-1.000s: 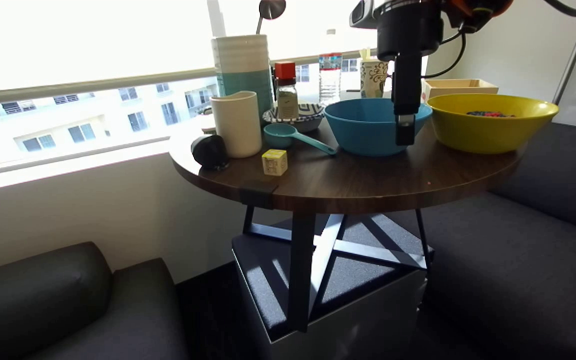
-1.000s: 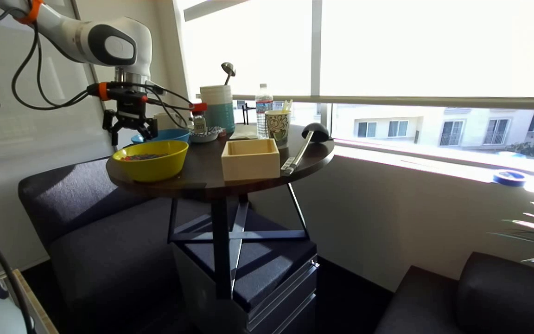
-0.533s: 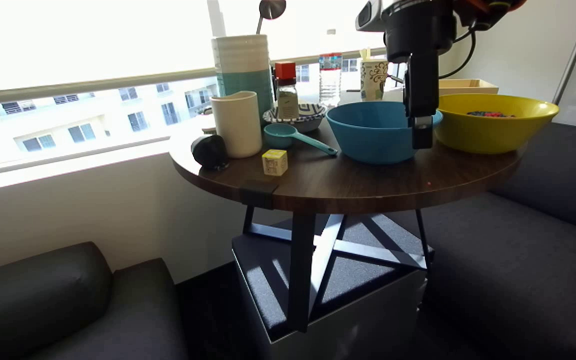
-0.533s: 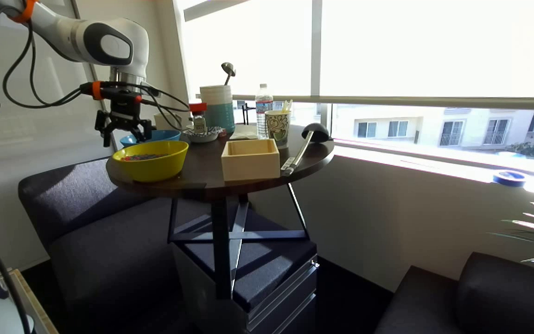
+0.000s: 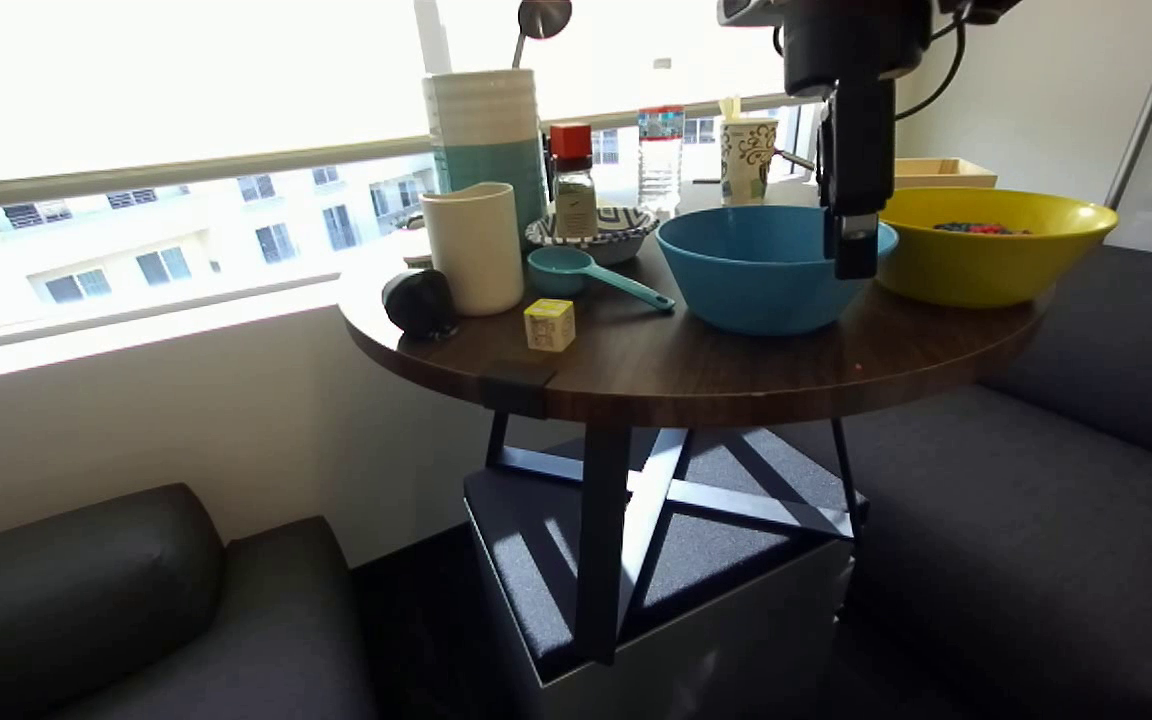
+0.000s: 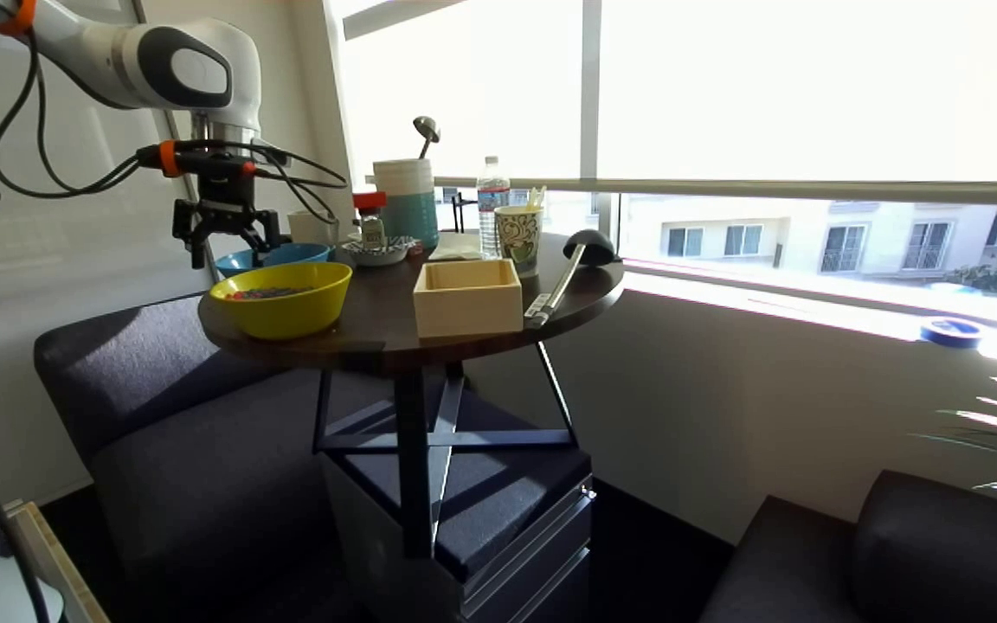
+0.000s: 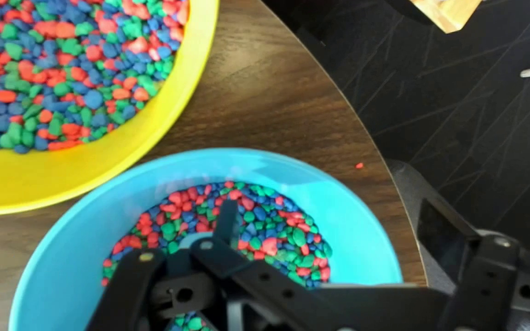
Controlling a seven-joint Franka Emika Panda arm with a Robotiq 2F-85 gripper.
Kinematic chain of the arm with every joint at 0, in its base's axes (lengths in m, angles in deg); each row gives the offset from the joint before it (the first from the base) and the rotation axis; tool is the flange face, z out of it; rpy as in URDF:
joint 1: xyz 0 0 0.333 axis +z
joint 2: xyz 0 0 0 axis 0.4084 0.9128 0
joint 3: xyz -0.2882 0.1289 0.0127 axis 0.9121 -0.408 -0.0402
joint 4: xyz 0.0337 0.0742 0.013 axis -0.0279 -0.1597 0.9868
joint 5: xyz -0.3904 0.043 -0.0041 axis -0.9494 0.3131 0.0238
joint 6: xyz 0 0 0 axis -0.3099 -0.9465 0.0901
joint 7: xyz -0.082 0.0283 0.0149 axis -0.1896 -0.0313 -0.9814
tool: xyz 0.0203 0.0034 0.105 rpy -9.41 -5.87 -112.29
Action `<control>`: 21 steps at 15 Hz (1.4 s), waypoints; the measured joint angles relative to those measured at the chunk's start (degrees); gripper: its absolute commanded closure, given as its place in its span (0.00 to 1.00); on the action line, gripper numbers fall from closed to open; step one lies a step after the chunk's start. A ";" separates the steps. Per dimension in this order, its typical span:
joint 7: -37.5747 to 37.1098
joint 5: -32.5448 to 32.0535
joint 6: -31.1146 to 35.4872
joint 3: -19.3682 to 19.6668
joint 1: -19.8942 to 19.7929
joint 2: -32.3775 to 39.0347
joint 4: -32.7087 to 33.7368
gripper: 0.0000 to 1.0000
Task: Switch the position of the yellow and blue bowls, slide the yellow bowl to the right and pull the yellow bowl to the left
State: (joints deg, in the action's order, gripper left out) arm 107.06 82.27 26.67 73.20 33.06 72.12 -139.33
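Note:
The yellow bowl (image 5: 986, 265) stands on the round table, full of coloured pebbles; it also shows in an exterior view (image 6: 291, 311) and the wrist view (image 7: 168, 115). The blue bowl (image 5: 756, 290) stands close beside it and also holds pebbles, as the wrist view (image 7: 338, 207) shows. It is partly hidden behind the yellow bowl in an exterior view (image 6: 299, 253). My gripper (image 6: 230, 253) is open over the blue bowl. In the wrist view (image 7: 331, 227) one finger is above the bowl's inside and the other is outside its rim, past the table edge.
A tan wooden box (image 6: 468, 307) and a ladle (image 6: 563, 281) lie beyond the yellow bowl. A teal measuring cup (image 5: 576, 275), a yellow-topped cube (image 5: 549, 326) and a white mug (image 5: 476, 250) stand beside the blue bowl. The table edge (image 7: 375, 147) runs close to it.
The blue bowl has slid with my gripper, toward the near table edge in one exterior view and leftward in the other. My gripper has risen slightly in the last half second. The yellow bowl stays put.

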 measured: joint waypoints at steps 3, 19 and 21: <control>-5.64 -2.78 2.40 -1.21 0.25 -4.63 -1.00 0.00; -30.53 -0.06 19.62 5.95 -7.60 -20.19 -15.64 0.00; -31.34 0.91 23.02 7.09 -8.81 -20.01 -16.71 0.00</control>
State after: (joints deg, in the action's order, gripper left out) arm 75.72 83.18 49.69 80.29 24.24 52.11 -156.04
